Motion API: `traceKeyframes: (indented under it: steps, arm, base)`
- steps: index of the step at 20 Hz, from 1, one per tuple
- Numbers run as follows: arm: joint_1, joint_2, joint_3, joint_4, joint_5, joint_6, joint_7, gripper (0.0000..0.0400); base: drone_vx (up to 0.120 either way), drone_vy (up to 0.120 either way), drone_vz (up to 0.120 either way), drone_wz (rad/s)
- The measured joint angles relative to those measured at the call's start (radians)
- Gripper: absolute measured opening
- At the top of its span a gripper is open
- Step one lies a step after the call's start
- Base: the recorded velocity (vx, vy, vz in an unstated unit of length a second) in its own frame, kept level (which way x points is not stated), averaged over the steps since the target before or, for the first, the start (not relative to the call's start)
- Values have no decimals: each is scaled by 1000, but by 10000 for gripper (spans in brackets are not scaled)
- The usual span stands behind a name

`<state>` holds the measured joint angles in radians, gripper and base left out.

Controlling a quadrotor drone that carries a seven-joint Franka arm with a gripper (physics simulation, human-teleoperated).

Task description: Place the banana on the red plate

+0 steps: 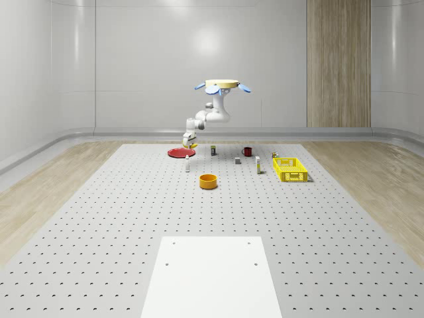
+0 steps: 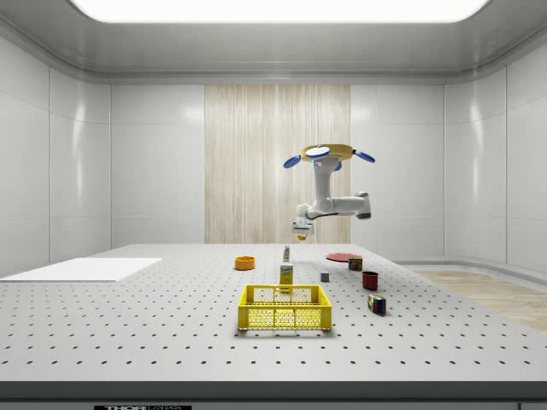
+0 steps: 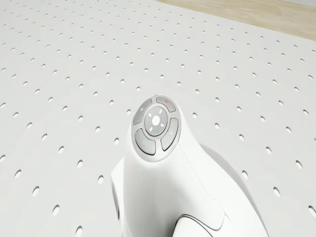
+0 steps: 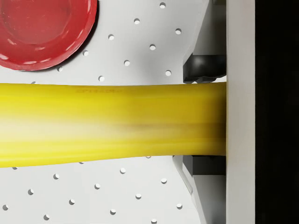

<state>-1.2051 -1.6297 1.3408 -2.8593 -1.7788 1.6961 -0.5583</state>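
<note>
Aloft, pincer [image 4: 205, 114] grips faintly lettered banana [image 4: 112, 123] near red plate [image 4: 42, 32]

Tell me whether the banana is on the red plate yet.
Not yet. The banana is clamped in the gripper, above the table, red plate off to one side.

Drone [image 1: 222, 84]: flat tan disc body, blue rotor blades at rim; arm [image 1: 211, 116] glossy white with rounded segments, grey joint bands, and a grey round button pad [image 3: 155, 127] bearing red and green dots.
</note>
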Motion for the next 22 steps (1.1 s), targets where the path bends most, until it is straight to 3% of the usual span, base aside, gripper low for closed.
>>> traceKeyframes:
  steps: [22]
  arm:
    - [-3, -8, 1, 2, 11, 7, -662, 193]
  base:
    - [0, 0, 0, -300]
